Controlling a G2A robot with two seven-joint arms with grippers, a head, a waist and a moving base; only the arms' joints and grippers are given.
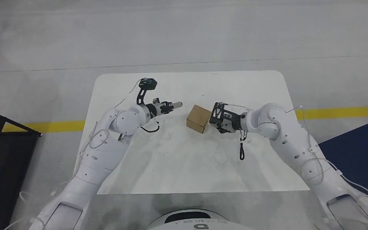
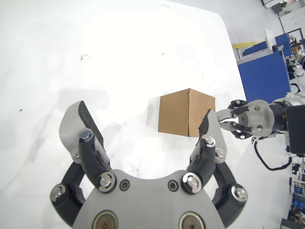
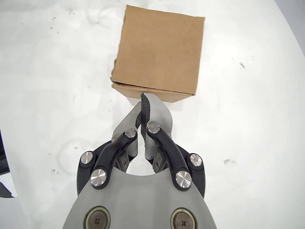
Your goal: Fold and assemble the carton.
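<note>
The right gripper (image 3: pixel 143 101), jaws clenched empty, touches the carton (image 3: pixel 158 53) with its tips, probably to steady it; the left gripper (image 2: pixel 145 107), jaws released, faces it.

No readable text, labels, numbers or signs, even on the carton (image 3: pixel 158 51).

A finger (image 2: pixel 213 132) of my left gripper (image 2: pixel 145 107) is covering one corner of the carton (image 2: pixel 183 117); its far sides are hiding from me.
</note>
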